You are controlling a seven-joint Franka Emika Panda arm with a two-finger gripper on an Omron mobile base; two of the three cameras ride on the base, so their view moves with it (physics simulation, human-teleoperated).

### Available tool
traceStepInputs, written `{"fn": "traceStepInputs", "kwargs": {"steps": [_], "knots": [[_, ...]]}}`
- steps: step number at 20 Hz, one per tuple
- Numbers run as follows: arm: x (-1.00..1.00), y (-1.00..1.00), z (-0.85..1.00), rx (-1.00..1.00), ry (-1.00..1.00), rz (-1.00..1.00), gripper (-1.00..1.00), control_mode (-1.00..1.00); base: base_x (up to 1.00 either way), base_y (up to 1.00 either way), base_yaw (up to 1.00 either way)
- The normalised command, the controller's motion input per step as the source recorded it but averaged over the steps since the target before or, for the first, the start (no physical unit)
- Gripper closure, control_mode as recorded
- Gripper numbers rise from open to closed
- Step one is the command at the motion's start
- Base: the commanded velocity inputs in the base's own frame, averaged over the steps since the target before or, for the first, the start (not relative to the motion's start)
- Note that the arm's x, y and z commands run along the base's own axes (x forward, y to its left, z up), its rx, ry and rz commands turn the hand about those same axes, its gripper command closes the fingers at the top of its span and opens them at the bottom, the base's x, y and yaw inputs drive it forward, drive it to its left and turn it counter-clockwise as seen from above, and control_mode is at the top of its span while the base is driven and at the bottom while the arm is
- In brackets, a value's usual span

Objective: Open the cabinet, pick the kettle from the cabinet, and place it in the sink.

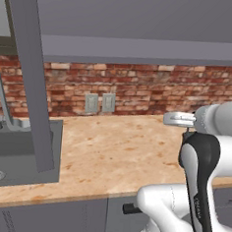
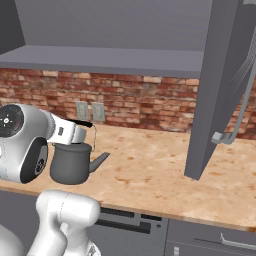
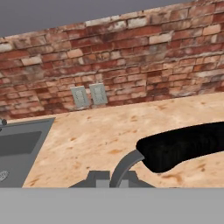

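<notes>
The cabinet [image 2: 210,95] stands open, its door [image 1: 32,77] swung out over the counter [image 1: 115,147], so the opening step is done. The kettle [image 2: 72,162] is out of the cabinet and hangs above the counter on the arm's right side, carried by its black arched handle [image 3: 188,146]. The pincer [image 2: 85,123] is closed down tight on that handle. The step in hand looks like the carry toward the sink [image 1: 16,152], which lies at the counter's left end, past the open door.

The next move calls for a leftward swing that keeps the kettle clear of the hanging door edge, then a lowering into the basin before release.

The pincer's fingertips show plainly against the light counter. In the hand view the kettle's body is out of sight. The sink is partly hidden behind the door, and its faucet [image 1: 2,109] shows only in part.
</notes>
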Motion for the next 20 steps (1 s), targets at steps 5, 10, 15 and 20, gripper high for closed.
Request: {"fn": "traceStepInputs", "kwargs": {"steps": [5,10,15,20], "knots": [[0.0,0.0,0.0,0.0,0.0,0.0,1.0,-1.0,0.0,0.0,0.0],[0.0,0.0,0.0,0.0,0.0,0.0,1.0,-1.0,0.0,0.0,0.0],[0.0,0.0,0.0,0.0,0.0,0.0,1.0,-1.0,0.0,0.0,0.0],[0.0,0.0,0.0,0.0,0.0,0.0,1.0,-1.0,0.0,0.0,0.0]]}}
